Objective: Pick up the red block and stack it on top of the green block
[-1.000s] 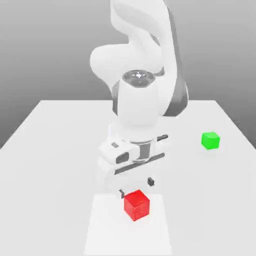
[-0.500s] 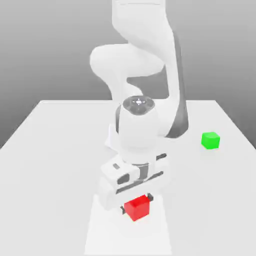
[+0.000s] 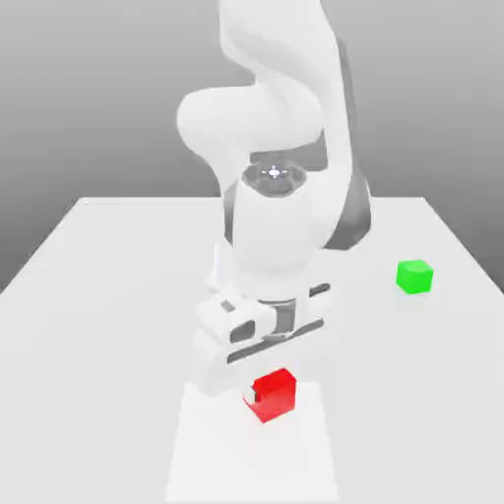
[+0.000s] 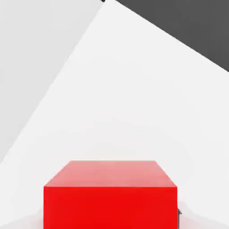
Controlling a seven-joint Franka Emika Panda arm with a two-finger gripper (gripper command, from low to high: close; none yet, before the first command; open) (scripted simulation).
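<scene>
The red block (image 3: 275, 395) hangs just above the white table near its front edge, held under the white hand. My gripper (image 3: 271, 392) is shut on the red block, with one dark finger showing at the block's left side. In the hand view the red block (image 4: 110, 197) sits close up with the table below it. The green block (image 3: 414, 277) rests on the table well off to the exterior view's right and further back, apart from the gripper.
The white table (image 3: 108, 295) spreads to both sides of the arm. A lighter strip of the table (image 3: 246, 463) runs under the held block toward the front edge. The arm's large white body (image 3: 281, 231) rises behind the gripper.
The gripper came down around the red block, shut on it, and has since lifted it slightly off the table. The green block has not moved.
</scene>
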